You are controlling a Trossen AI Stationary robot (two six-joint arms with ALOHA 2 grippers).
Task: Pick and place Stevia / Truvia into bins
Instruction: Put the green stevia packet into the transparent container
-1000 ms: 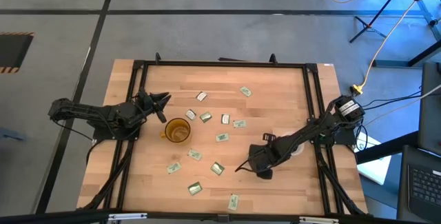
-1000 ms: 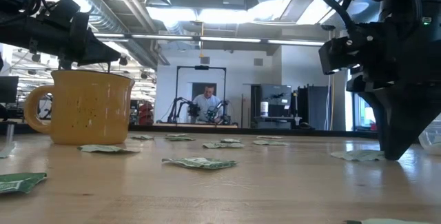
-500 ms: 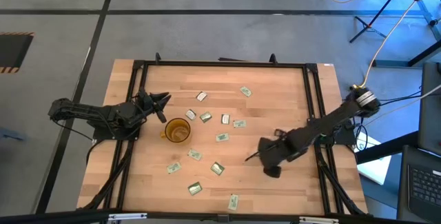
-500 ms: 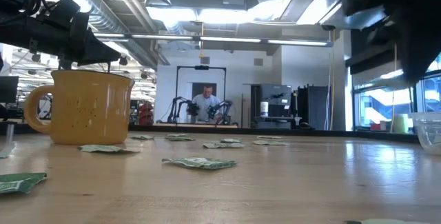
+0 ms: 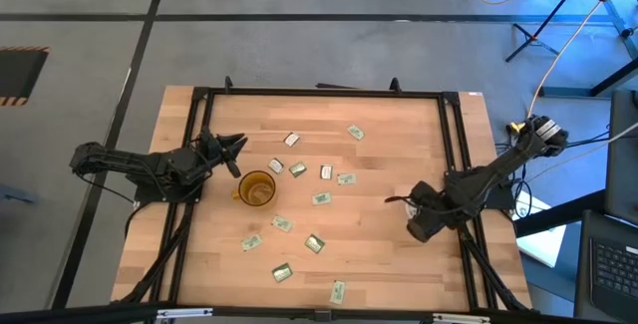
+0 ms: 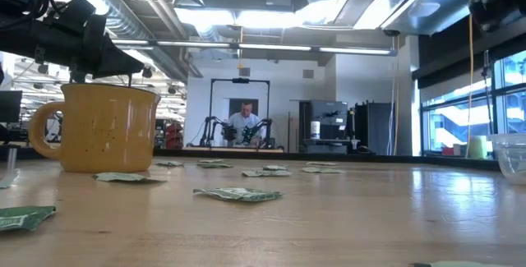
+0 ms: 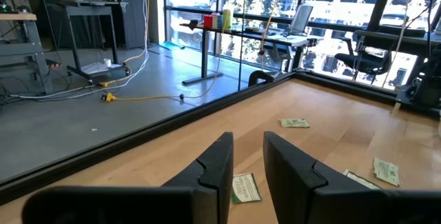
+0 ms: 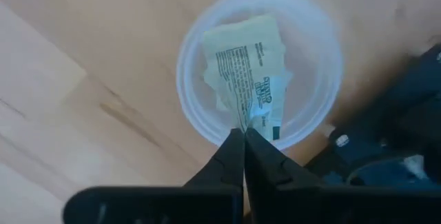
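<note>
Over the right edge of the pale wooden table, the right gripper hangs directly above a clear, colourless round plastic cup, its two dark fingers pinched tight on the lower edge of a green-and-white paper sachet that dangles over the cup's open mouth. From overhead, the right arm reaches in from the table's right edge, its gripper sitting roughly halfway along that side. On the opposite side, the left gripper waits near the left edge, just beside the rim of an opaque mustard-yellow mug with a handle; its fingers stand slightly parted with nothing between them, and one sachet lies on the wood just beyond their tips. Around a dozen more green-and-white sachets lie scattered flat across the middle of the table, from near the far edge down toward the near edge, several of them close around the mug, the rest apart from one another. At table height the mug stands upright at the left, with crumpled sachets lying on the wood before it, and the clear cup's edge shows at the far right. A person sits in the room beyond the table.
</note>
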